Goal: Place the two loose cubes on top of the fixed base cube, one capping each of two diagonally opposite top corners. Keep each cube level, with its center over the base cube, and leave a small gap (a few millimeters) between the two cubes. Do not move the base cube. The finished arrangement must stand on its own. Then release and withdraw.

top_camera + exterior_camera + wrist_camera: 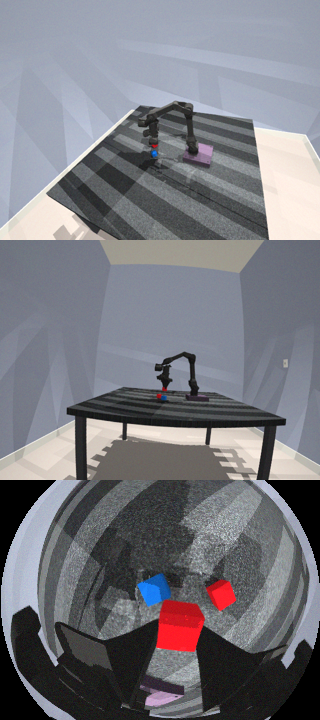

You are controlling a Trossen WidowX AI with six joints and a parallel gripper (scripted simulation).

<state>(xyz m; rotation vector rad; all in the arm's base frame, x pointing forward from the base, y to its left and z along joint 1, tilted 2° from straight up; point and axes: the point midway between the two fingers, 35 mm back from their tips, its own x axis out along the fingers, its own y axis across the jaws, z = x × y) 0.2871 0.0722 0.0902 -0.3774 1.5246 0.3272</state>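
I, the gripper (154, 146) (164, 388) (179, 626), am clamping a red cube (164, 389) (179, 634) above the bench (180, 187) (178, 411) (115, 555), nearer its far edge than its front. The lower red cube (159, 396) (221, 595) and blue cube (154, 154) (163, 397) (154, 590) are lying below. Misjudged yaw risks my seating it off-corner and tipping; descending low risks shoving the base, presumably blue.

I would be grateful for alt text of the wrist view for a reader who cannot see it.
A gripper holds a red cube between its two dark fingers. Beyond it on the striped dark table top are a blue cube, left in the picture, and a second red cube, right.
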